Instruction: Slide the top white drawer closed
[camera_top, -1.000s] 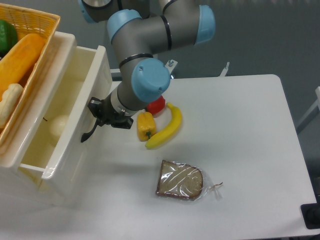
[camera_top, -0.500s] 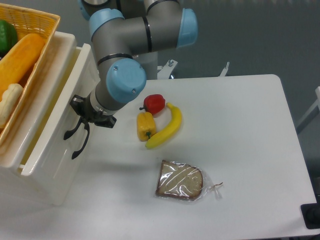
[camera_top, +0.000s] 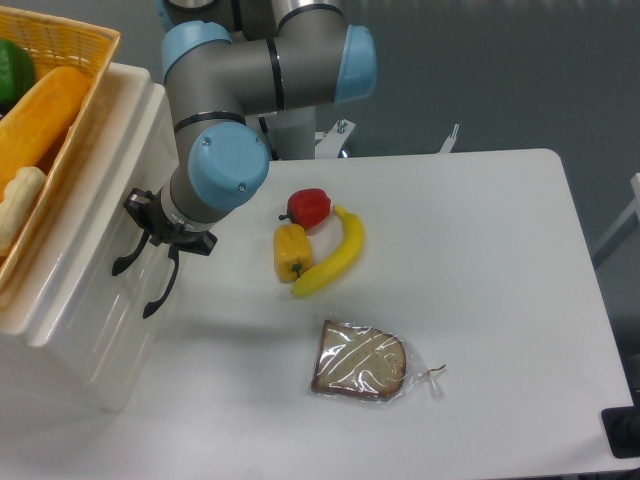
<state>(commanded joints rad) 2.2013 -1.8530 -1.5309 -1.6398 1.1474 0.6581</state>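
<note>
The top white drawer is pushed in almost flush with the cream-white cabinet at the left, and its inside no longer shows. Its black curved handle hangs on the front, with the lower drawer's matching handle just below and to the right. My gripper looks shut and empty. It presses against the top drawer's front, just above the handles. The arm's grey and blue wrist is right behind it.
A wicker basket of vegetables sits on top of the cabinet. On the white table lie a red pepper, a yellow pepper, a banana and a bagged bread slice.
My gripper has moved left, pushing the top drawer from wide open to almost fully into the cabinet. The items on the table have not moved.
</note>
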